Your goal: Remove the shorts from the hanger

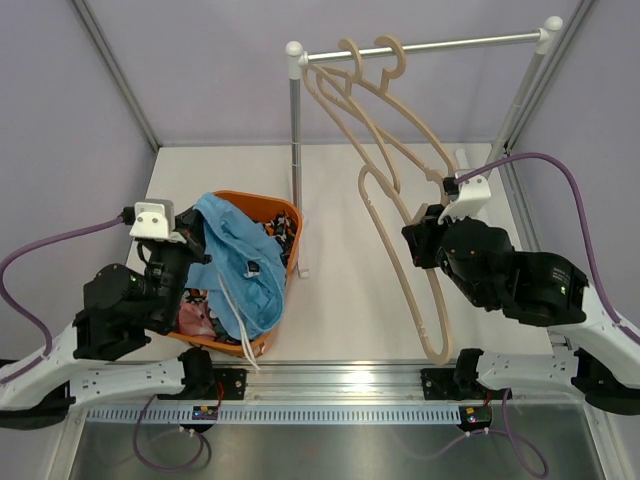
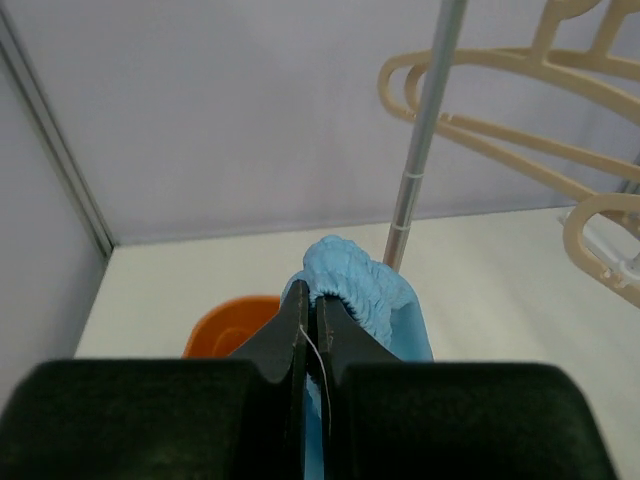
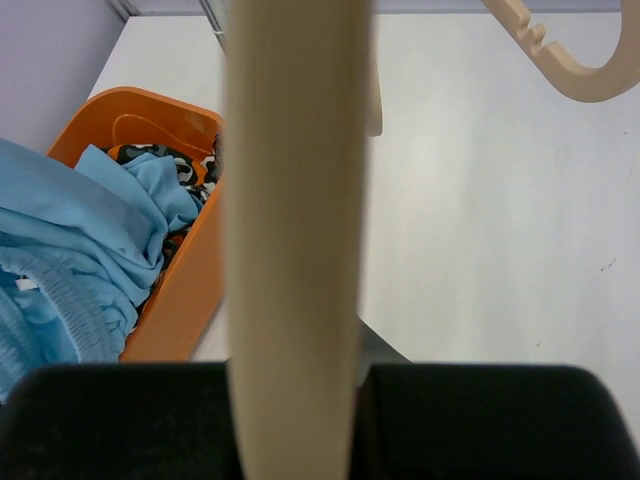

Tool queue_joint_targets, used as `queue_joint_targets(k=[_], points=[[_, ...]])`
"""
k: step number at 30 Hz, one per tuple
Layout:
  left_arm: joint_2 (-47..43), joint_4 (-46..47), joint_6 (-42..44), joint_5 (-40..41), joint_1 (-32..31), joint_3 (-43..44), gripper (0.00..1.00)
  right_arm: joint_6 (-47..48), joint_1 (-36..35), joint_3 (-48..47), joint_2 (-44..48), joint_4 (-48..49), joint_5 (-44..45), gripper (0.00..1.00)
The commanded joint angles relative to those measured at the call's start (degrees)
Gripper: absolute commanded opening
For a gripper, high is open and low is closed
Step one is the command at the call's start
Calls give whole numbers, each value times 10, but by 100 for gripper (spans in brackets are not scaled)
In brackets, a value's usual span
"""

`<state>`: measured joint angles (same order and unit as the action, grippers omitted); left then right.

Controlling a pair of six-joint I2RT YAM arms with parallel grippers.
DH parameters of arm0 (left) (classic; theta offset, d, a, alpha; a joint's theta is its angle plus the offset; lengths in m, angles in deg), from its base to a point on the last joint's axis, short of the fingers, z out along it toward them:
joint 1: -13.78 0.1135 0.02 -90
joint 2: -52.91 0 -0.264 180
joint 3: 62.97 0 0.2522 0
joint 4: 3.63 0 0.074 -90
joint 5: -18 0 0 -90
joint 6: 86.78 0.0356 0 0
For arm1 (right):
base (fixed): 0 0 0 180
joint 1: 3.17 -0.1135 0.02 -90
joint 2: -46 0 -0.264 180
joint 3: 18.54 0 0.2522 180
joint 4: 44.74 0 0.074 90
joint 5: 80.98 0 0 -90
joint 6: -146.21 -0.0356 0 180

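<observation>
**A:** left side?
**B:** left claw (image 2: pixel 312 322) closed, pinching the gathered waistband of the light blue shorts (image 1: pixel 240 262). white drawstring (image 1: pixel 236 322) hangs off them over the near rim of the orange basket (image 1: pixel 290 212).
**A:** shorts in the basket or on it?
**B:** heaped over it, covering most of the opening, top bunch held up at the claw. basket sits on the left half of the bench (image 1: pixel 350 300), just beside the rack post (image 1: pixel 296 160).
**A:** other pairs?
**B:** both in the basket under the blue. pink patterned shorts (image 1: pixel 196 316) show at the near-left corner. black patterned shorts (image 3: pixel 160 160), orange and white blotches, show by the far-right rim.
**A:** rack?
**B:** rail (image 1: pixel 430 44) runs along the back. two beige hanger hooks (image 1: pixel 395 55) sit over it, arms angling down to the right.
**A:** right side?
**B:** right claw (image 1: pixel 416 240) is gripping the hanger (image 1: pixel 425 310), one finger on either side of a beige arm. wrist view shows a beige arm close in front of the camera, hiding the fingertips. hanger is tilted, low end near the bench's near edge, well apart from the basket. can't tell whether its hook is on the rail.
</observation>
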<state>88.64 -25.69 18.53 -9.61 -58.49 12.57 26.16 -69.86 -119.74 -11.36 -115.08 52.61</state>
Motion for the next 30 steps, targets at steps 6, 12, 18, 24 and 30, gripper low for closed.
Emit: queue_joint_targets(k=[6,12,18,24,30], points=[[10,-268,-373,-89,140,-69,0,17,3,-30,20,1,-35,0],[25,-250,-424,-366,397,-138,0,46,3,-64,23,2,-70,0],[93,-136,-495,-864,729,-248,8,53,3,-83,28,-4,-83,0],[207,18,-564,-1019,813,-345,42,59,3,-94,27,-13,-70,0],[174,6,-550,-994,812,-343,88,77,3,-120,41,-10,-42,0]])
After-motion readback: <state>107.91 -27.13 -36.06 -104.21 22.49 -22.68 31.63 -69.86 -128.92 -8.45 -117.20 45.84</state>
